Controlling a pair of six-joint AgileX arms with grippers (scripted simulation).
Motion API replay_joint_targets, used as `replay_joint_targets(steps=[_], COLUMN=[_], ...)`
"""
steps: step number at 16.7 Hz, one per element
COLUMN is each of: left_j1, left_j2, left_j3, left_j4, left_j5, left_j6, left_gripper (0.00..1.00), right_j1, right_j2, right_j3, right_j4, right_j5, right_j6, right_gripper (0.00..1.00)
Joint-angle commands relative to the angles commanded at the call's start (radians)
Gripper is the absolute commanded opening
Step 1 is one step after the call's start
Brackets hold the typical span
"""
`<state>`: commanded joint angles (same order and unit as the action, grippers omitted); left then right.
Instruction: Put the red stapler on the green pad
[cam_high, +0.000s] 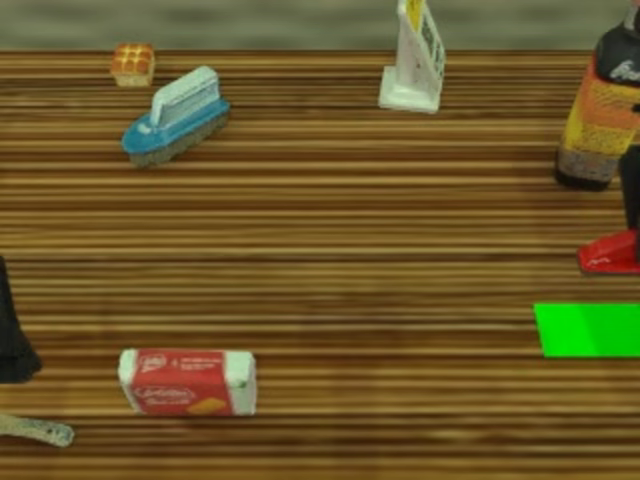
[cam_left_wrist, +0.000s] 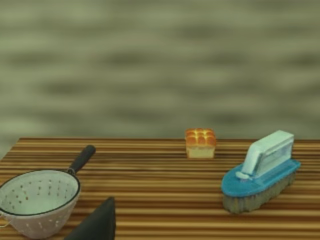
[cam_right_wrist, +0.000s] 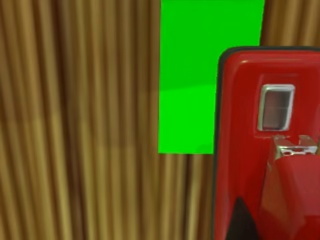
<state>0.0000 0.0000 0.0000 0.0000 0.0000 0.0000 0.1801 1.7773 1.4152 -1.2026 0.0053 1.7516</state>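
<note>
The top view looks down at a slant on the striped wooden worktop (cam_high: 330, 250). The left wrist view sits low, facing level across it, sharing the blue-bodied scrubbing brush (cam_high: 176, 118) (cam_left_wrist: 261, 172). The right wrist view hangs close above the flat neon-green rectangular pad (cam_right_wrist: 200, 75) (cam_high: 590, 330).

A blue scrubbing brush (cam_high: 176, 118) with a pale handle is lying near the far left of the striped wooden table (cam_high: 330, 250), and a small golden bread loaf (cam_high: 132, 64) is sitting just beyond it, close to the back edge. A white upright card stand (cam_high: 413, 60) with yellow and black print is standing at the far middle. A dark bottle (cam_high: 598, 110) with an orange-yellow patterned label is standing at the far right. A red-and-white packet (cam_high: 187, 381) is lying flat at the near left. A white colander (cam_left_wrist: 36, 200) with a black handle is sitting at the table's left end, seen from the left wrist view.
</note>
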Motion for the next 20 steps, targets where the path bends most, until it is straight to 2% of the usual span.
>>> replay_joint_targets(steps=[4, 12, 17, 20], left_j1=[0.0, 0.0, 0.0, 0.0], left_j2=[0.0, 0.0, 0.0, 0.0], left_j3=[0.0, 0.0, 0.0, 0.0], left_j4=[0.0, 0.0, 0.0, 0.0], left_j5=[0.0, 0.0, 0.0, 0.0], left_j6=[0.0, 0.0, 0.0, 0.0], left_gripper=[1.0, 1.0, 1.0, 1.0], right_j1=[0.005, 0.004, 0.004, 0.004], right_j2=[0.015, 0.114, 0.122, 0.122], right_j3=[-0.026, -0.244, -0.26, -0.26], right_j4=[0.039, 0.362, 0.382, 0.382], right_j5=[-0.001, 0.001, 0.001, 0.001], right_j6=[0.0, 0.005, 0.006, 0.006], right_gripper=[0.0, 0.0, 0.0, 0.23])
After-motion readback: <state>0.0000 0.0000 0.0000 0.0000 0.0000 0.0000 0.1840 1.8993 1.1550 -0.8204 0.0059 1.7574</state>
